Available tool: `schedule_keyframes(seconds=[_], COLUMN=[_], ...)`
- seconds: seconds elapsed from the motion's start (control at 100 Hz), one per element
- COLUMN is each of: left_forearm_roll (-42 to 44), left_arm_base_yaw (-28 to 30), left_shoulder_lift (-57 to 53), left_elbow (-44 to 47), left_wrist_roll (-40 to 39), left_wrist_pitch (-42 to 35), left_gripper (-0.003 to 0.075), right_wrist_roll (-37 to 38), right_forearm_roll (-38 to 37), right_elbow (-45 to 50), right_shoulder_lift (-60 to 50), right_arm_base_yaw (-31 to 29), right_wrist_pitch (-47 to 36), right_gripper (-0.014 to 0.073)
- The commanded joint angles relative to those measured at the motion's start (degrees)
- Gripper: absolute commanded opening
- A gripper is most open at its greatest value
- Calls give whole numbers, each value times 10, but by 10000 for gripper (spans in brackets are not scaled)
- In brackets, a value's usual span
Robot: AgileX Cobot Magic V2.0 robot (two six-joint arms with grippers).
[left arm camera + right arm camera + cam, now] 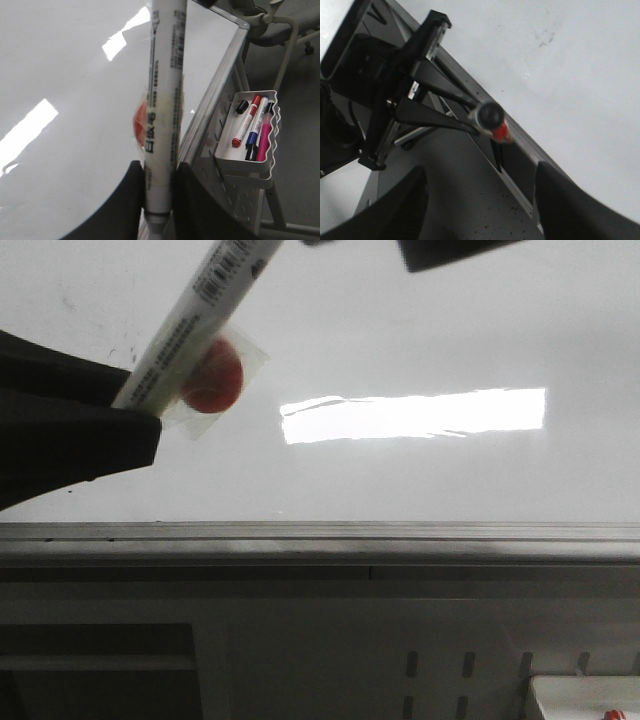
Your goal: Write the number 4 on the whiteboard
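Note:
The whiteboard (400, 330) is glossy white with a bright rectangular reflection and a grey rail (320, 532) along its near edge. No black number 4 shows on it, only faint grey smudges (545, 37). My left gripper (140, 405) is shut on a white printed marker (190, 315) that slants up out of the front view's top edge. An orange disc under clear tape (215, 375) is stuck to its barrel. In the left wrist view the marker (162, 100) sits between the fingers of the left gripper (159, 172). My right gripper (480, 200) is open and empty. It faces the marker's black end (490, 115).
A white tray (250, 167) with several coloured markers hangs on a perforated panel beside the board's rail. A dark piece, likely of my right arm (450, 252), crosses the top of the front view. Grey floor and a chair base lie beyond the board.

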Motion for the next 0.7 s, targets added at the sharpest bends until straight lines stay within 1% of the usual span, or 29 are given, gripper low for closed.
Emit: schedule_keyframes(seconds=[0.0, 0.23, 0.46, 0.51, 0.56, 0.58, 0.61, 0.63, 0.69], left_forearm_roll=[-2, -2, -2, -2, -2, -2, -2, -2, -6], left_arm_base_yaw=[-3, -3, -3, -3, -3, -3, -3, -3, -3], left_shoulder_lift=[-8, -8, -8, -8, -8, -8, -8, -8, -8], left_elbow=[-12, -12, -12, -12, -12, -12, -12, -12, -12], left_wrist_roll=[4, 4, 4, 4, 4, 4, 4, 4, 4], left_wrist_pitch=[-45, -45, -47, -47, -47, -47, -47, -47, -47], left_gripper=[-20, -20, -20, -20, -20, -20, -20, -20, -20], right_wrist_roll=[-9, -29, -29, -29, -29, -29, -29, -29, -29], right_forearm_roll=[-10, -14, -16, -17, -22, -23, -23, -23, -23], right_elbow=[-50, -93, -99, -99, -99, -99, -99, -99, -99], right_shoulder_lift=[30, 103, 130, 130, 130, 130, 130, 130, 130], right_arm_base_yaw=[11, 18, 18, 18, 18, 18, 17, 17, 17], right_wrist_pitch=[-44, -45, -48, -46, -43, -43, -43, -43, -43], right_gripper=[436, 436, 435, 420, 367, 332, 258, 225, 58])
